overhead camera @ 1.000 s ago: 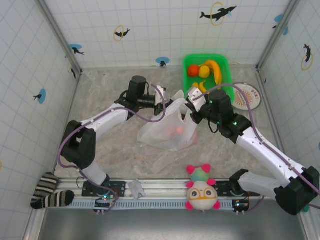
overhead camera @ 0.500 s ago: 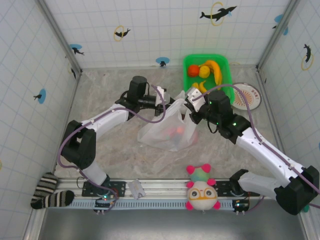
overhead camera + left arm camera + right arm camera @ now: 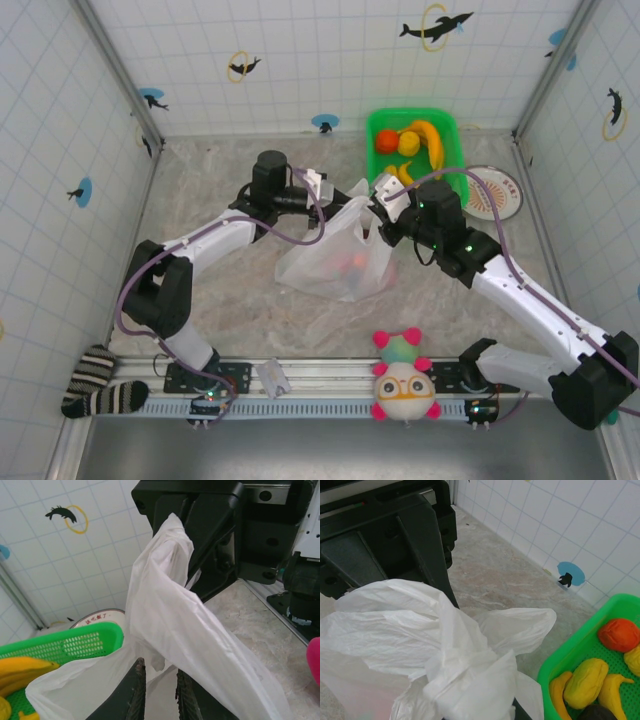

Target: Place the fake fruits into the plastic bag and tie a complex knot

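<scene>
- Marbled tabletop (image 3: 210,310) inside white tiled walls; the plastic bag (image 3: 335,265) sits mid-table with its handles lifted between your two arms, probably to tie a knot.
- Your right gripper (image 3: 381,208) is clamped tight on one bunched handle.
- Your left gripper (image 3: 316,188) has its jaws barely parted at the other strap; whether they pinch it, I cannot tell.
- Most fake fruits (image 3: 412,140) lie in the green basket (image 3: 452,125); something reddish seems to sit inside the bag.

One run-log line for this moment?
right gripper: shut on plastic bag handle | left gripper: at bag handle, grip unclear | fake fruits: several in green basket
</scene>
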